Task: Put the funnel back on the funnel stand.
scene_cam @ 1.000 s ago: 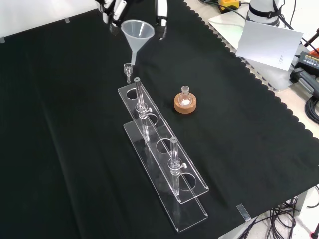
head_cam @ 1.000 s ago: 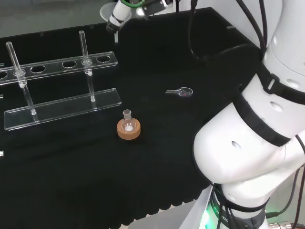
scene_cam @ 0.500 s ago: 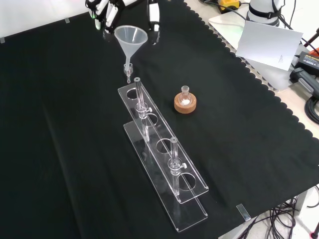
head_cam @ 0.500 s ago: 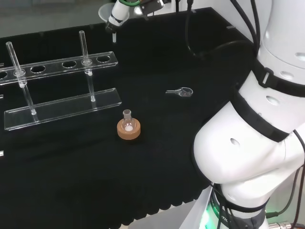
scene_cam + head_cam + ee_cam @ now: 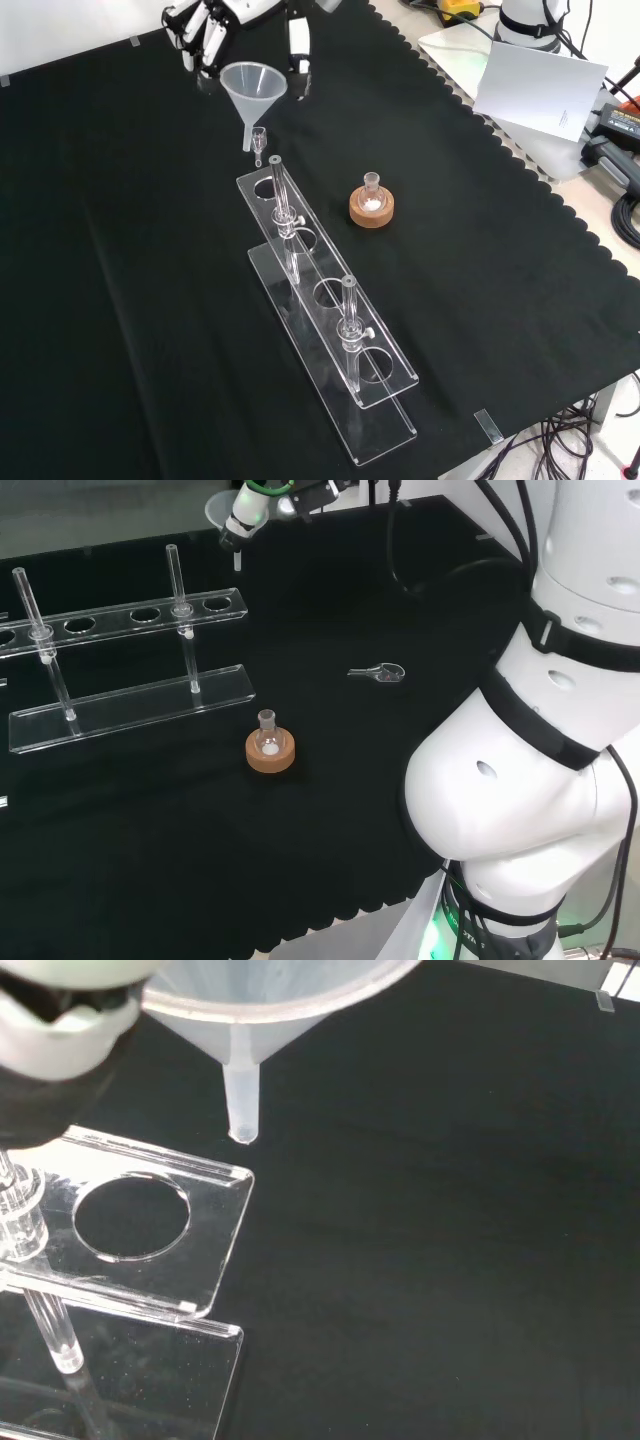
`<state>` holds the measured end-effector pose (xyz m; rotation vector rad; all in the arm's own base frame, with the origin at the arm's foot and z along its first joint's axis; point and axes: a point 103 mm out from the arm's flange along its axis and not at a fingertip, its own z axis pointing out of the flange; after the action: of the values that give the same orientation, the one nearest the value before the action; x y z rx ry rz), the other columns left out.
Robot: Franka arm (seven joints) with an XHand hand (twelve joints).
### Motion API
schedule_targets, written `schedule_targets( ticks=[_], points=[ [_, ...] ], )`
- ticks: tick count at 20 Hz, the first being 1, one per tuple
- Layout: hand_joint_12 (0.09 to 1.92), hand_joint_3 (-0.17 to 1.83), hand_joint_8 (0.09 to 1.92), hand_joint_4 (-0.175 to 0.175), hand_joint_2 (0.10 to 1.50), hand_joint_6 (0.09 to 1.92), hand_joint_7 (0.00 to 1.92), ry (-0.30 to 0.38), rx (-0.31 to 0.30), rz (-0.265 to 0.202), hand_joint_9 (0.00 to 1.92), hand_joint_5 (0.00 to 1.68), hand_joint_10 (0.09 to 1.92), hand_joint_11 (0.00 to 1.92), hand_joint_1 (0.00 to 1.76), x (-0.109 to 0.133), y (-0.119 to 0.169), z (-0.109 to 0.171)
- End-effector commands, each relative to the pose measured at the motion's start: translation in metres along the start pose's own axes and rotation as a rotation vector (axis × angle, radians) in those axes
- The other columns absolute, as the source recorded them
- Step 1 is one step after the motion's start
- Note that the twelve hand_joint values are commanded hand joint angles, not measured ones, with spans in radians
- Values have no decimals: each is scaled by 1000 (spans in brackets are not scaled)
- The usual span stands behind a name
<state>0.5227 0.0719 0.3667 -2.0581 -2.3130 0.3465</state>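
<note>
The funnel (image 5: 254,88) is pinched at its rim by the hand (image 5: 215,22), spout down, just beyond the stand's (image 5: 325,295) end hole (image 5: 131,1216).

Clear funnel (image 5: 253,88) upright, held aloft — spout near funnel stand (image 5: 325,300) end.

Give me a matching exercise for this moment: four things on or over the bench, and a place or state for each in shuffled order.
1. funnel
2. small flask
3. funnel stand
4. small scoop

A. sits in a cork ring
B. lies flat on the cloth
C. held in the hand
D. clear, with round holes along its top plate

Pairs: 1-C, 2-A, 3-D, 4-B
</note>
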Motion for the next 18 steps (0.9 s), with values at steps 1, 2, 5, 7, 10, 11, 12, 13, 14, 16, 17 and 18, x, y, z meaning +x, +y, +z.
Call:
schedule_targets(
  ticks=[1,2,5,7,10,11,12,13,14,16,17,18],
  points=[
    [1391,489,279,43,513,288,1083,1,13,-37,559,771,625,0,858,15,20,11],
    [1391,490,279,42,513,289,1083,0,14,-39,560,771,625,0,858,16,21,13],
    [1391,492,279,42,512,293,1085,8,36,-56,562,771,625,0,859,22,24,17],
    [1391,494,279,42,512,295,1086,13,46,-62,564,771,625,0,859,23,23,19],
    [1392,496,279,42,512,298,1087,4,64,-67,566,770,625,0,859,24,22,24],
    [1392,497,279,42,512,299,1088,4,67,-68,566,770,625,0,859,24,21,25],
    [1392,498,280,42,512,300,1088,13,77,-65,566,769,624,0,859,24,21,27],
    [1392,500,279,42,513,302,1088,14,81,-66,567,768,624,0,857,25,20,28],
    [1392,501,279,42,514,303,1089,17,84,-66,567,768,623,0,856,25,20,29],
    [1392,504,279,42,514,306,1089,19,91,-70,568,767,623,0,855,27,19,31],
    [1392,505,279,42,515,307,1089,16,97,-73,568,766,622,0,855,27,19,34],
    [1392,506,279,42,515,308,1089,14,103,-75,568,766,622,0,854,28,19,38]
  ],
)
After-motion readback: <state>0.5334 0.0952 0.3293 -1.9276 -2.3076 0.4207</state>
